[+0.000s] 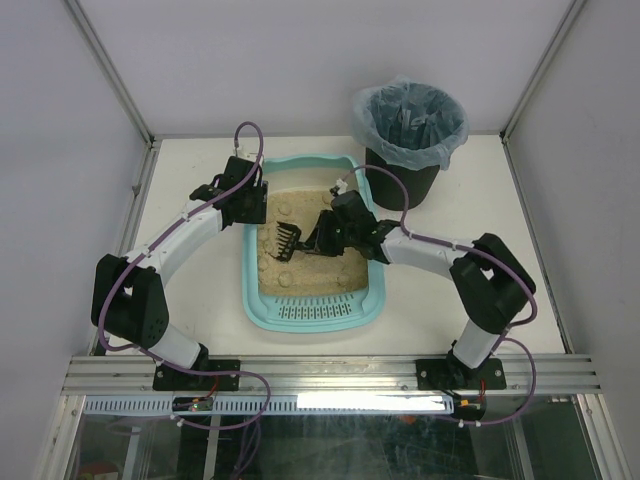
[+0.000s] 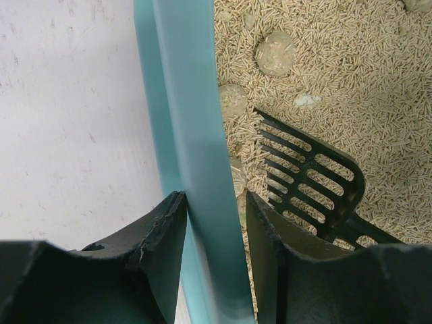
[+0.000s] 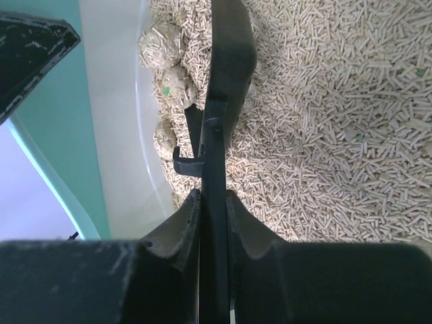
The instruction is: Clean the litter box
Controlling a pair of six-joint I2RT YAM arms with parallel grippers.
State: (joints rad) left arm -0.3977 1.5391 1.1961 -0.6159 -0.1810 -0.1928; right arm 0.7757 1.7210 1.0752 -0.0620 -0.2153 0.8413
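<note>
Scooping step: left jaws around litter box (image 2: 192,135) rim, right jaws clamped on scoop (image 2: 310,182) handle. Next: slide scoop under clumps (image 2: 275,54) nr rim, lift w/o spilling.

No text, label, brand or number can be read on anything here.

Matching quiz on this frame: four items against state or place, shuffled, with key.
Items:
1. litter box
2. scoop
3. bin
4. left gripper

States:
a. black, bag-lined, at the table's far right
b. jaws around the litter box's side rim
c. teal, raised rim
d. black, slotted, held by the right gripper

Pairs: 1-c, 2-d, 3-a, 4-b
</note>
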